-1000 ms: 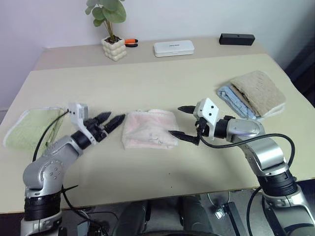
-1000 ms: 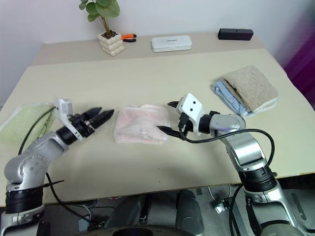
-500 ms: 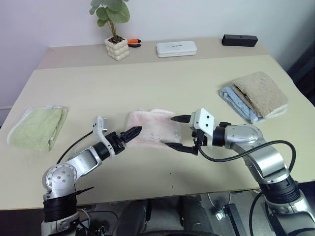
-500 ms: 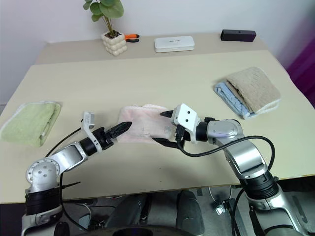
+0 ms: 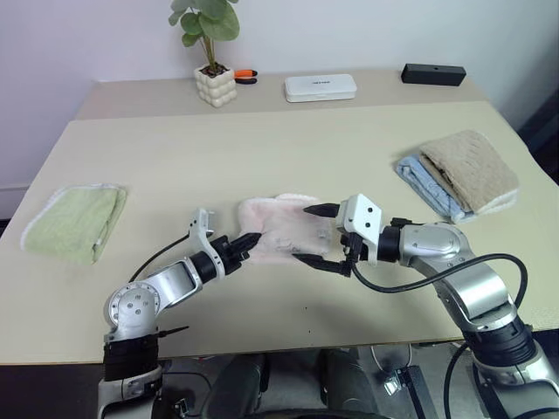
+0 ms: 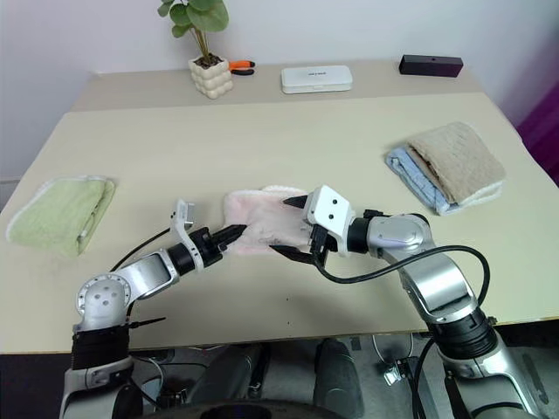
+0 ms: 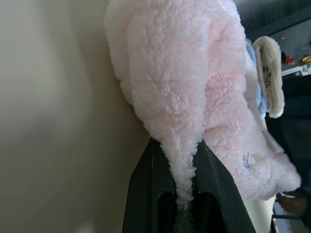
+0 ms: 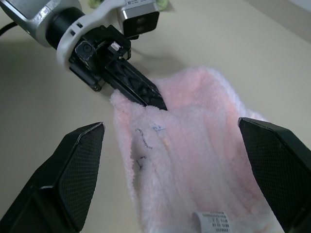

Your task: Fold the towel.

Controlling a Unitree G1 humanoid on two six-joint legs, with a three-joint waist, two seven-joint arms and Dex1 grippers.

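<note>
1. Towel, pink and fluffy, lies bunched near the middle of the counter, between the two arms.
2. Left tool is clamped on the towel's near-left edge; a fold of pile is squeezed between its fingers.
3. Right tool stands spread wide at the towel's right side, one finger over the cloth, gripping nothing.
4. Green towel lies far left; beige towel on a blue towel lies far right.
</note>
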